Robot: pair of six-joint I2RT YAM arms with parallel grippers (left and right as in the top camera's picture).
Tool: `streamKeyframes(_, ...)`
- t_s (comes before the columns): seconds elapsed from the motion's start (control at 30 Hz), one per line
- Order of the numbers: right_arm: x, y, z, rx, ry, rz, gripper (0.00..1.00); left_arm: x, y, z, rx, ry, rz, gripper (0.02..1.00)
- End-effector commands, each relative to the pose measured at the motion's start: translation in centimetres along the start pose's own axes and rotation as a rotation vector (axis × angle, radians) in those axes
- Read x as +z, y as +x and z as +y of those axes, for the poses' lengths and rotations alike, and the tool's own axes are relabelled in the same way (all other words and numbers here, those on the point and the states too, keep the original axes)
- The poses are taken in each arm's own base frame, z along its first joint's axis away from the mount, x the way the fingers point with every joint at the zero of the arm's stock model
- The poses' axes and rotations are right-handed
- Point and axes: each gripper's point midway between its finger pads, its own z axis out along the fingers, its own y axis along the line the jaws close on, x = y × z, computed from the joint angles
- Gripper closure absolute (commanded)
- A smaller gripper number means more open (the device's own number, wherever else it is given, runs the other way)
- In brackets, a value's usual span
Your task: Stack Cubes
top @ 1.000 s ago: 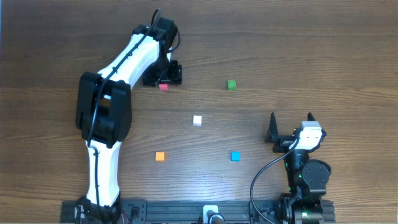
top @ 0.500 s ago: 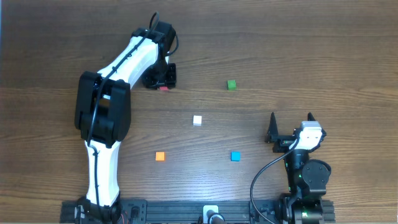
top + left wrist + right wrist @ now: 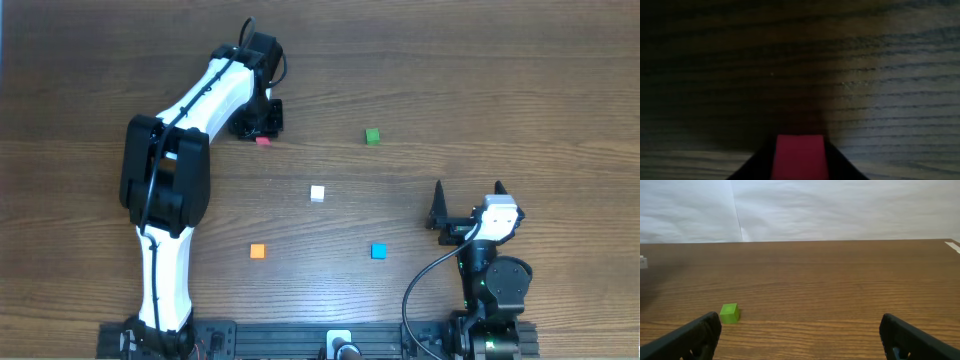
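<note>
Wood-grain table (image 3: 560, 80) before white wall (image 3: 840, 210); left pincer (image 3: 262, 134) clamps red cube (image 3: 800, 156), right pincer (image 3: 468, 195) gapes wide.

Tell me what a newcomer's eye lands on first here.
The white left arm stretches far up the table, with the left gripper down at the wood and shut on a red cube. Four loose cubes lie apart mid-table: green cube, white cube, orange cube, blue cube. The right gripper sits open near its base.
</note>
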Motion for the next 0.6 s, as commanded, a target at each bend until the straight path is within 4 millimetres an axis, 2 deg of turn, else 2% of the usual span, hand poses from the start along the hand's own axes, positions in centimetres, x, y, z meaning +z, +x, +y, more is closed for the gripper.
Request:
streamKeyframes(0.03, 0.0, 0.2, 0.0, -0.002, -0.003, 0.000, 0.009, 0.7, 0.4, 0.0, -0.012, 0.012, 0.020, 0.790)
streamKeyframes(0.17, 0.0, 0.2, 0.0, -0.002, -0.003, 0.000, 0.007, 0.5, 0.3, -0.1, -0.014, 0.018, 0.016, 0.888)
streamKeyframes(0.27, 0.0, 0.2, 0.0, -0.002, -0.003, 0.000, 0.009, -1.0, 0.2, -0.6, -0.042, 0.045, -0.010, 0.939)
streamKeyframes(0.4, 0.0, 0.2, 0.0, -0.002, -0.003, 0.000, 0.007, -5.7, 0.6, -2.5, -0.058, 0.097, -0.085, 0.967)
streamKeyframes(0.47, 0.0, 0.2, 0.0, -0.002, -0.003, 0.000, 0.007, -9.2, 1.4, -4.3, -0.047, 0.132, -0.152, 0.972)
streamKeyframes(0.53, 0.0, 0.2, 0.0, -0.002, -0.003, 0.000, 0.009, -11.4, 2.4, -5.9, -0.035, 0.155, -0.192, 0.969)
streamKeyframes(0.6, 0.0, 0.2, 0.0, -0.002, -0.003, 0.000, 0.009, -12.7, 3.9, -7.2, -0.034, 0.150, -0.206, 0.967)
